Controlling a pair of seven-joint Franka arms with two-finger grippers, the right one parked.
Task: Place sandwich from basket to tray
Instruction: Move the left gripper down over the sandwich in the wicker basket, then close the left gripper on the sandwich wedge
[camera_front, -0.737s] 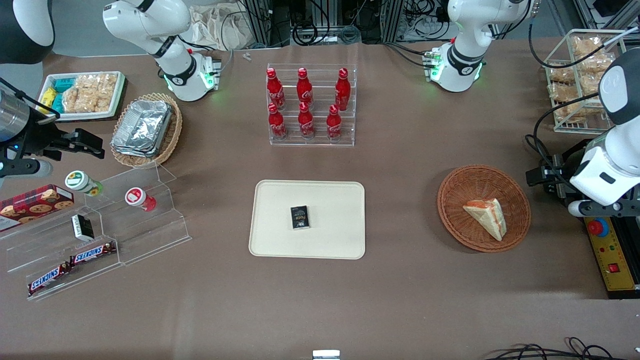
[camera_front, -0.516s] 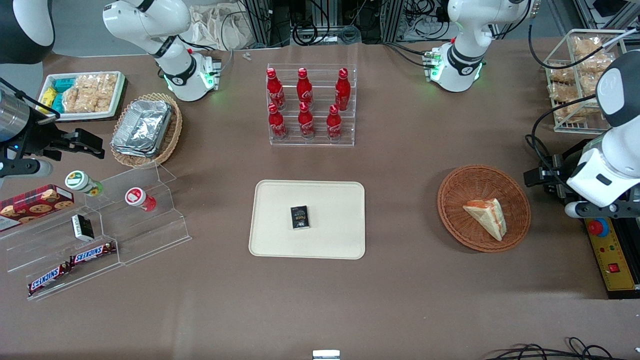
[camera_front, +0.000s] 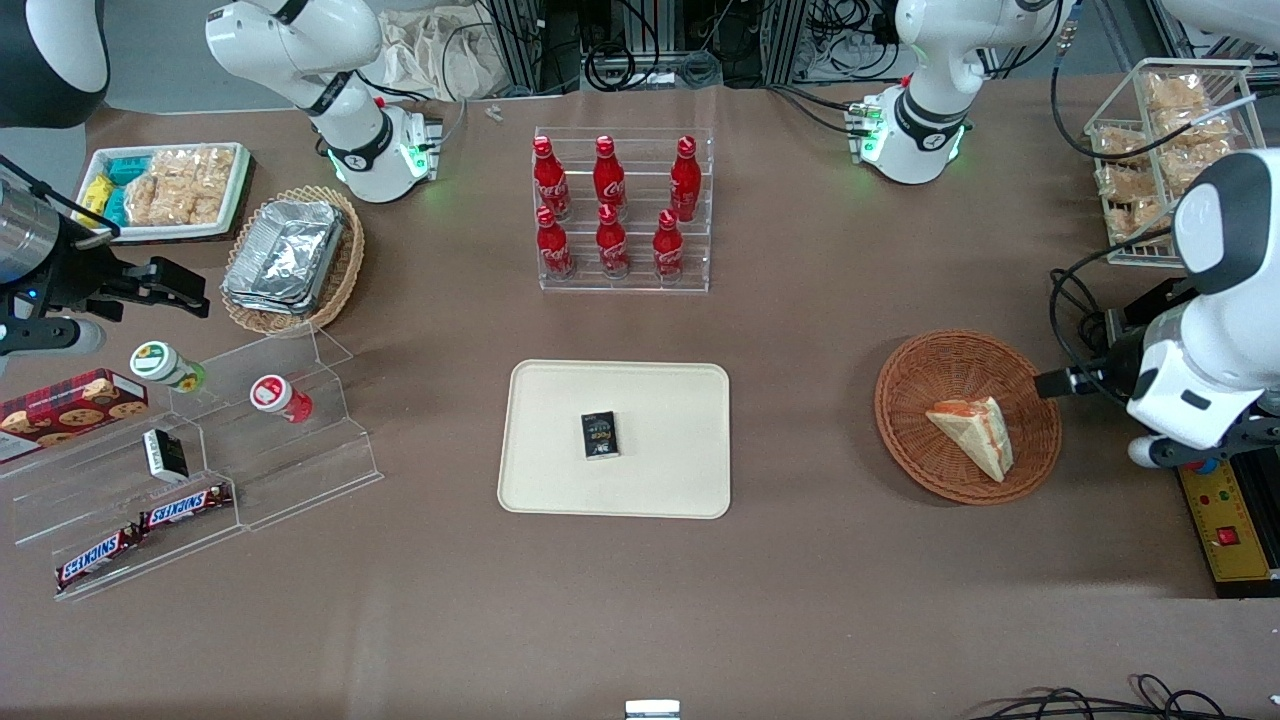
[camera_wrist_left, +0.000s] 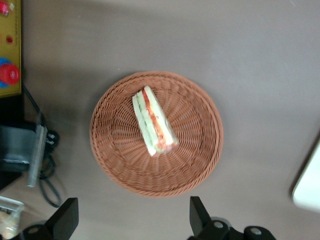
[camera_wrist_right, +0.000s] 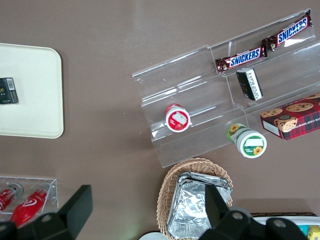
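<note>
Jaws (camera_wrist_left: 131, 220) spread wide above basket (camera_wrist_left: 200, 160)

The basket (camera_front: 968, 416) is reddish-brown woven wicker; the sandwich (camera_front: 972, 433) in it is pale white bread with orange-red and green filling stripes. The tray (camera_front: 615, 390) is plain cream-beige and carries a small black packet (camera_front: 600, 435). The bench (camera_front: 800, 560) is dull brown. The pincer (camera_wrist_left: 131, 221), above the bench beside the basket, has black fingers spread apart. Six bottles (camera_front: 610, 205) are red.

The gripper (camera_wrist_left: 131, 220) is cut off by the wrist picture's edge, only its spread fingertips (camera_wrist_left: 67, 216) showing.
</note>
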